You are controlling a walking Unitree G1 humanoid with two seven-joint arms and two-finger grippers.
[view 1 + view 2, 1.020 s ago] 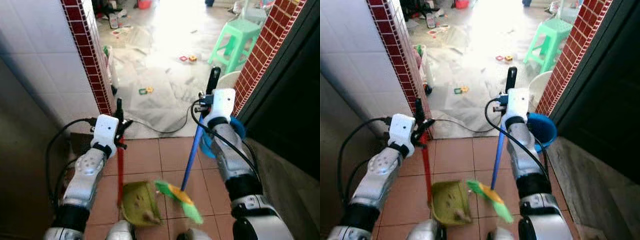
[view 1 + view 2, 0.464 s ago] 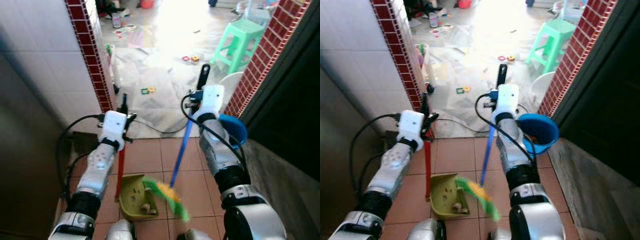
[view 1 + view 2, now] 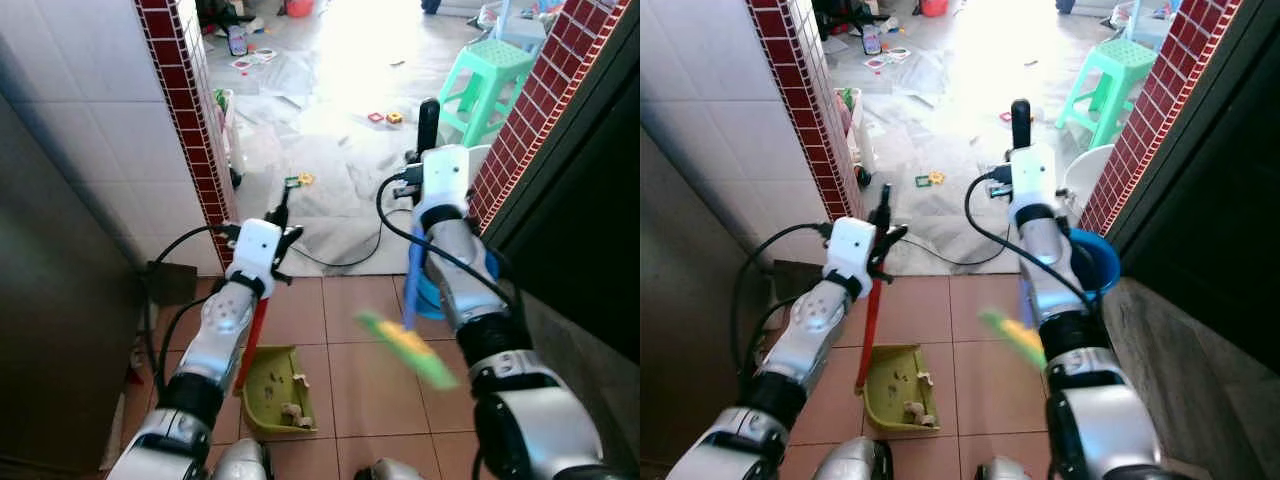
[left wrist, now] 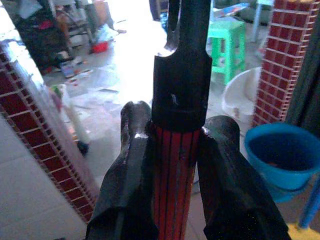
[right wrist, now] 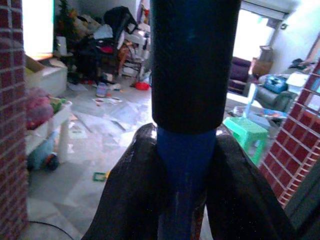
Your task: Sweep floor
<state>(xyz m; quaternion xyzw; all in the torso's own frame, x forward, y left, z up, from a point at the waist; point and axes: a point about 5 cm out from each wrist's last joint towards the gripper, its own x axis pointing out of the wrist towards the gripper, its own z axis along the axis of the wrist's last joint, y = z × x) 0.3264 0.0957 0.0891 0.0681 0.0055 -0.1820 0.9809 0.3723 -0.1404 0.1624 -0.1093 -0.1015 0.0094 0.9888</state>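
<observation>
My left gripper [image 3: 275, 222] is shut on the red handle [image 4: 172, 180] of a yellow-green dustpan [image 3: 275, 405], which rests on the brown tiles with bits of debris inside. Its black fingers [image 4: 129, 175] press the handle from both sides. My right gripper [image 3: 428, 148] is shut on the blue handle [image 5: 185, 165] of a broom. The broom's green and yellow head [image 3: 405, 350] is blurred and off the floor, to the right of the dustpan.
A blue bucket [image 3: 1095, 262] and a white basin [image 3: 1085, 175] stand by the right brick wall [image 3: 530, 110]. A red brick pillar [image 3: 195, 130] is on the left. A green stool [image 3: 480, 85], small toys [image 3: 297, 181] and a black cable [image 3: 340, 262] lie ahead.
The broom head has swung up and to the right, away from the dustpan. The right arm has risen. The view has shifted slightly.
</observation>
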